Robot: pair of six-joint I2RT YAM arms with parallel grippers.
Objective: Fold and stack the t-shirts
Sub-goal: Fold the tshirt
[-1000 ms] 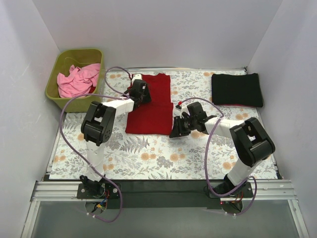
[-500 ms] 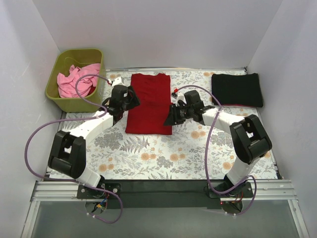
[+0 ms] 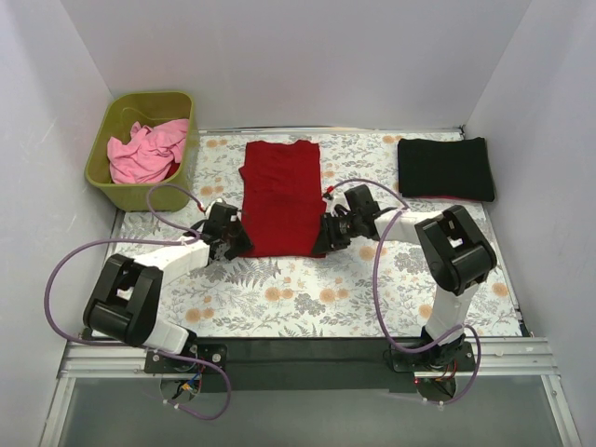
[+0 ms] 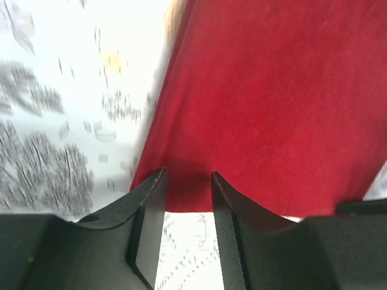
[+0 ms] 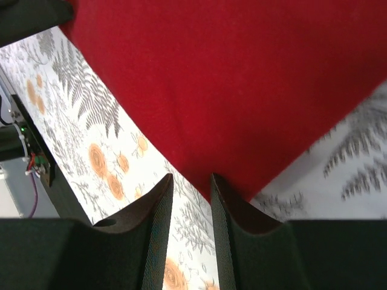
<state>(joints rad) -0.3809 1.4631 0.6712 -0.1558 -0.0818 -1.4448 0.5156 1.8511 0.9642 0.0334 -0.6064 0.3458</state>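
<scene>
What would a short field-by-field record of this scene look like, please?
dark red t-shirt: lying flat as a long rectangle, mid-table
black t-shirt: folded, far right
pink t-shirt: crumpled inside the olive-green bin, far left
left gripper: low at the red shirt's near left corner, fingers apart
right gripper: low at its near right corner, fingers apart
surface: floral table cloth
stack: begun at far right; the black shirt lies on a red one
</scene>
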